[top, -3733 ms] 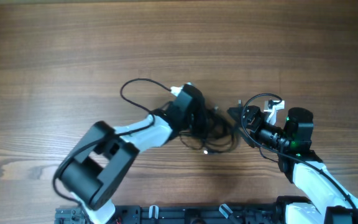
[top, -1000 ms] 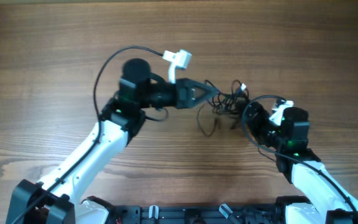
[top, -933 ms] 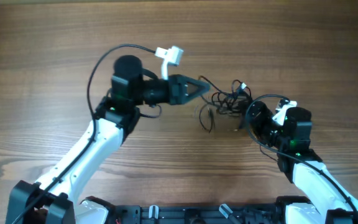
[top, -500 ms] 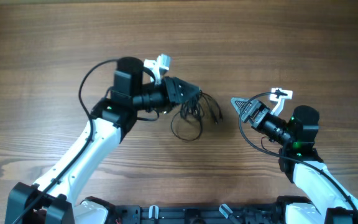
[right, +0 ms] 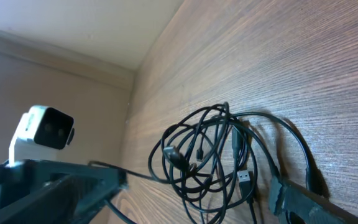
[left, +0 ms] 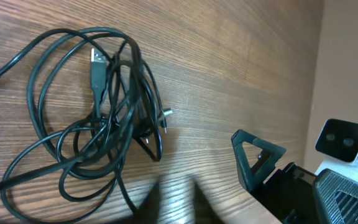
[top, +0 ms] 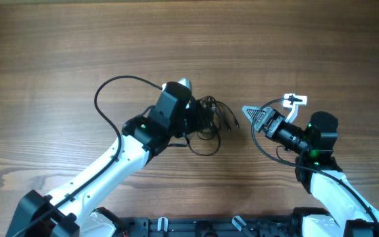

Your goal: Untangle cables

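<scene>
This looks like a robotics lab or test bench, not a home or shop. Two white-and-black robot arms, the left arm (top: 104,174) and the right arm (top: 331,187), are mounted at the near edge of a plain wood-grain table (top: 58,52). A black rail (top: 196,227) with fittings runs along that same edge. A small white camera (left: 344,138) sits on a wrist. Behind the table, the wrist views show a plain beige wall (right: 92,25).

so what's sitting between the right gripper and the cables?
Nothing: only a short stretch of bare table separates the right gripper from the cables. The overhead view shows it, and the two are apart.
</scene>
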`<state>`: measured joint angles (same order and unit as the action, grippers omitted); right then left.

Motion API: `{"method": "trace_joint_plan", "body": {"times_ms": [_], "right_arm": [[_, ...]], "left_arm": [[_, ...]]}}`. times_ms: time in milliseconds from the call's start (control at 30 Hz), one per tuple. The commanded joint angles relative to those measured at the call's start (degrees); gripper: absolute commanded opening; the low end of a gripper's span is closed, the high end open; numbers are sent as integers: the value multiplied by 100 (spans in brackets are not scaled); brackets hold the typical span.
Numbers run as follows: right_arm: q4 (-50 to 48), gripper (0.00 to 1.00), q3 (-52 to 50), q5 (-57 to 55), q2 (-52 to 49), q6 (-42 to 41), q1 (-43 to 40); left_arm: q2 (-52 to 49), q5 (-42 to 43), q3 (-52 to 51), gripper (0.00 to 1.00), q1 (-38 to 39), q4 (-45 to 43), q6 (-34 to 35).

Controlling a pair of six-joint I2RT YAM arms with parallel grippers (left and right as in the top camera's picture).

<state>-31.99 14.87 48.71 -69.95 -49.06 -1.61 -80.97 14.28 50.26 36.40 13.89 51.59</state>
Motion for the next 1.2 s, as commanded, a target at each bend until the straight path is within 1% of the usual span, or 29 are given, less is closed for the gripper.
{"method": "trace_joint_plan", "body": {"times_ms": [0,33,67,167,267,367,467,500,533,667,700,800,833,900,1067,1167], "right_arm": [[-4,100,-15,354,-22,422,-9],[-7,100,-15,372,-22,409,-4],[-13,100,-15,372,-22,402,20],[-59,100,-15,337,-22,402,282],[-59,100,-15,-133,-22,374,638],[-302,100,-15,-435,-22,66,979],[-1058,100,-13,-433,-22,-114,1298],[-1235,100,-15,-433,-22,-109,1419],[-1296,100,-13,-433,-22,-109,1550],[-1281,100,-15,-466,-24,-199,2083],[-1274,100,-13,-684,-24,-197,2214],[-1003,100,-13,-1648,-144,-262,2396],[-817,100,-15,-1963,-205,-382,2382],[-221,100,-15,-2568,-319,-992,2199],[352,100,-15,-2557,-330,-944,1126],[791,100,-15,-2557,-334,-946,494]], "left_arm": [[197,144,44,4,59,-485,-682],[319,339,46,4,55,-697,-981],[444,424,44,4,55,-820,-1119],[968,442,44,4,61,-986,-1224],[1285,726,44,4,61,-988,-1261],[1526,1397,44,4,61,-1058,-1628],[1582,2524,44,4,61,-1565,-2149],[1582,2796,44,4,61,-1749,-2297],[1582,2896,44,4,61,-1851,-2415],[1572,2896,44,4,61,-2135,-2444],[1572,2905,44,4,61,-2271,-2439],[1574,3442,44,4,59,-2885,-2435],[1582,3563,44,4,59,-3018,-2433],[1615,3585,44,4,37,-2977,-2422],[1622,3659,44,4,-232,-2098,-2422],[1628,4181,44,4,-481,-2052,-2422]]}}
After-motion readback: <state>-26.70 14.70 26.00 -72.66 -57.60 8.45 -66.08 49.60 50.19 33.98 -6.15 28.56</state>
